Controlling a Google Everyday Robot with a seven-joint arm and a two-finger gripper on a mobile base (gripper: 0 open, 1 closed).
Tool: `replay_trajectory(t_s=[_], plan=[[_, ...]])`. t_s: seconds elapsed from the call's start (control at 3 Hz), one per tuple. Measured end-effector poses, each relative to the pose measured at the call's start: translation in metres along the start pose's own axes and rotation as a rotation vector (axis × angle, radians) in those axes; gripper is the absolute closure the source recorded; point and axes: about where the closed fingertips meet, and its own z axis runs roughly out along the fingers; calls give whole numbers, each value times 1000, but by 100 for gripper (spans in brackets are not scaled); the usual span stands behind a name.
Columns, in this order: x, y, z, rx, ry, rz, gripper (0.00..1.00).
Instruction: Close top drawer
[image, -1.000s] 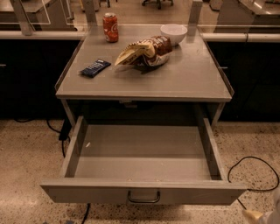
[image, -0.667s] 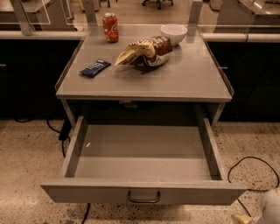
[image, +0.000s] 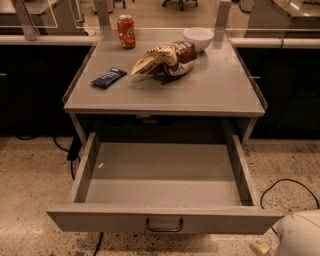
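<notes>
The top drawer (image: 165, 218) is a wide grey metal drawer pulled far out toward me, and its inside is empty. Its tall flat front faces me with a small dark wire handle (image: 164, 226) at the centre. It hangs under the grey cabinet top (image: 210, 90). My gripper (image: 292, 235) shows only as a white rounded shape at the bottom right corner. It sits just right of and below the drawer front's right end, apart from the handle.
On the cabinet top lie a red soda can (image: 126, 31), a white bowl (image: 198, 38), a brown chip bag (image: 165, 60) and a dark blue snack bar (image: 109, 77). Black cables (image: 290, 186) lie on the speckled floor. Dark counters flank the cabinet.
The white gripper has come further into view at the bottom right corner and moved left toward the drawer front. The drawer has stayed open and still.
</notes>
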Motion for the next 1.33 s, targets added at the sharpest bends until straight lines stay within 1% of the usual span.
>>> replay_trajectory(t_s=[0.33, 0.67, 1.0, 1.33], plan=[[2, -4, 13, -21, -15, 12, 0], [-1, -23, 29, -17, -47, 19, 0], [-10, -47, 40, 57, -72, 46, 0], [-13, -67, 35, 153, -87, 156, 0]])
